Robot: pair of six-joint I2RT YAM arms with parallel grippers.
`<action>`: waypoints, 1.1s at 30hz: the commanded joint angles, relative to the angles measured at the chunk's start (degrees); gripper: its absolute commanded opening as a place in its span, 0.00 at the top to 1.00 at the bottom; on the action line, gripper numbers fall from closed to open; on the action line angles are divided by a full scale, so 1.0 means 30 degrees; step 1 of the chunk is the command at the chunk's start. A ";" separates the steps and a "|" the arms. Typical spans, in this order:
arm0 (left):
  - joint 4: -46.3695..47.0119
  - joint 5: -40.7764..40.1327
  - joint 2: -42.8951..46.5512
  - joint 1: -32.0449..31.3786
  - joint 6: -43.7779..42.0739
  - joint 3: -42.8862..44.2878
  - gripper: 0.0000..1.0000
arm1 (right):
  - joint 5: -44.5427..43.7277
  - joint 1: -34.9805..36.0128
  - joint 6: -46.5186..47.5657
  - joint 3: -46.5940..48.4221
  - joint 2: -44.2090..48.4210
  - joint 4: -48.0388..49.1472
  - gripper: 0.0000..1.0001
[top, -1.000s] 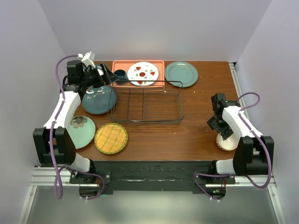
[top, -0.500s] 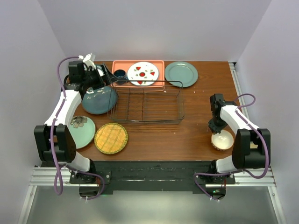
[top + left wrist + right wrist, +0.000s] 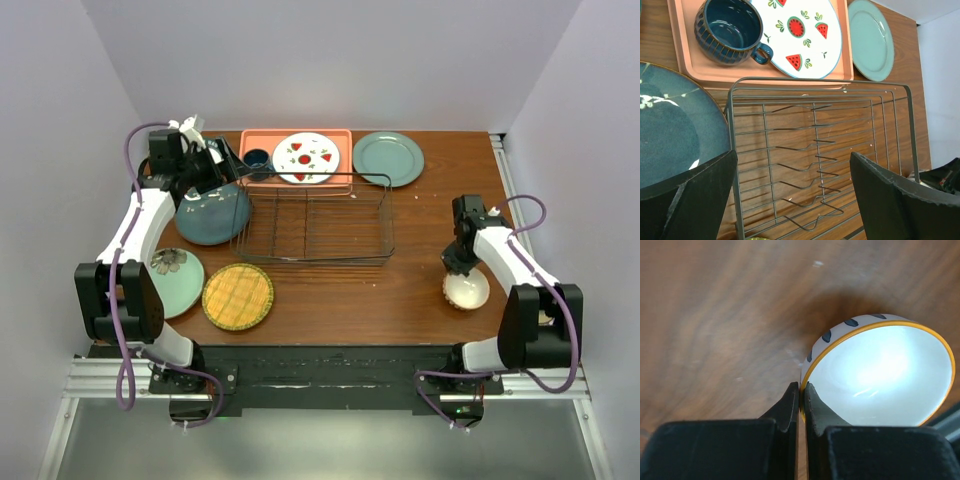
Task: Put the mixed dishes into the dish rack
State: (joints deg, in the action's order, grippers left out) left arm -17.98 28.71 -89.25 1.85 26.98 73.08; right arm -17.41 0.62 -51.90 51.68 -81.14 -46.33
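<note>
A small white bowl (image 3: 885, 375) with a yellow rim and dark marks sits at the table's right side (image 3: 466, 290). My right gripper (image 3: 801, 390) is shut on its far left rim, one finger inside and one outside (image 3: 457, 268). The empty dark wire dish rack (image 3: 312, 215) stands mid-table. Over its left end hovers my left gripper (image 3: 792, 160), open and holding nothing (image 3: 225, 160). The rack's top wire (image 3: 820, 80) lies below it. A dark teal plate (image 3: 213, 215) lies left of the rack (image 3: 670, 135). In front lie a pale green flower plate (image 3: 172, 280) and a yellow woven plate (image 3: 238, 296).
Behind the rack a salmon tray (image 3: 262, 140) holds a dark blue mug (image 3: 730, 30) and a white plate with watermelon marks (image 3: 306, 157). A plain grey-green plate (image 3: 388, 158) lies to its right. Walls stand close on both sides.
My right gripper came down and shut on the bowl's rim. The bowl has shifted slightly left and away from the front edge. The left arm has barely moved.
</note>
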 commanded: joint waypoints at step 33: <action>-0.1917 -0.0779 0.0747 0.0293 -0.0292 -0.0160 0.01 | 1.8004 0.5769 0.2591 0.9607 -0.3359 1.5620 1.00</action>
State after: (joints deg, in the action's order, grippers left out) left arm -22.39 24.69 -87.88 2.57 27.38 72.47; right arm 20.73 17.98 -48.84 73.38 -88.33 -3.11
